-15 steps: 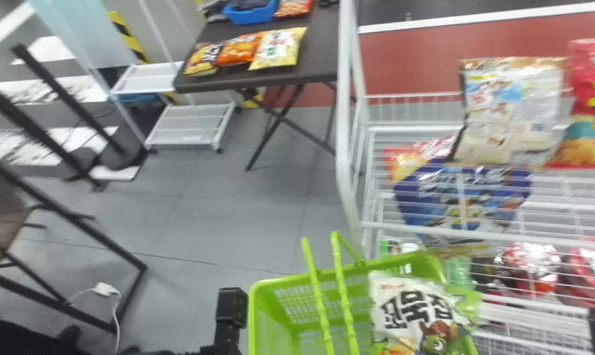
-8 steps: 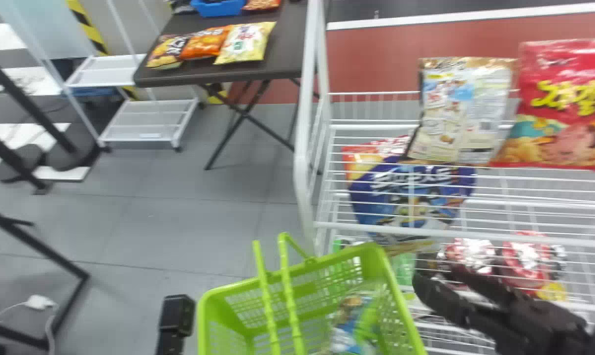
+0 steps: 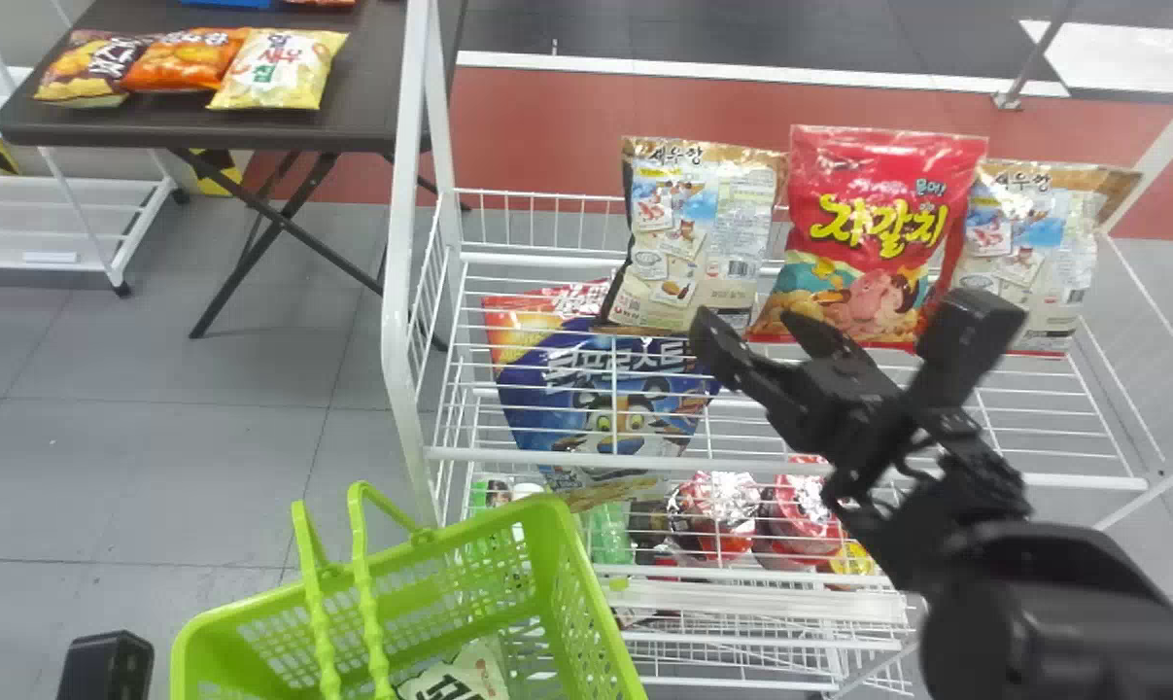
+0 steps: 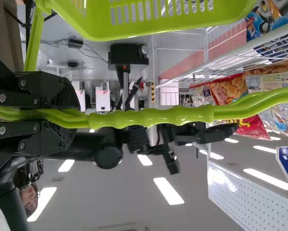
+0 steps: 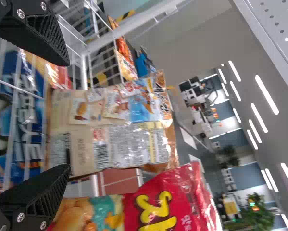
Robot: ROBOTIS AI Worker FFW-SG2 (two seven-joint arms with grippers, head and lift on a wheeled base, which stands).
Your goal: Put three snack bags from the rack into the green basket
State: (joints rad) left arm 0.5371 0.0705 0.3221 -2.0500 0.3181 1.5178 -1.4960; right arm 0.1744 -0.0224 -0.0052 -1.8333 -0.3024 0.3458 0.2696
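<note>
Right end effector [image 3: 751,329] slants over the rack's [image 3: 722,460] front edge, wide open, empty, near the tan bag [image 3: 698,238] and red bag [image 3: 873,233] (yellow lettering); left end effector [image 3: 108,669] is closed on the basket's [image 3: 601,622] handles [image 4: 153,116]; white bag [image 3: 460,676] inside.

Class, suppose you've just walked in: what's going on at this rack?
A robot is filling a basket with snacks. Its left hand grips the handles of a light green plastic basket, which has a white bag with black lettering inside. Its right hand is open and empty at the white wire rack, facing a beige, brown-topped snack bag beside a red one. Another beige bag stands past the red.
</note>
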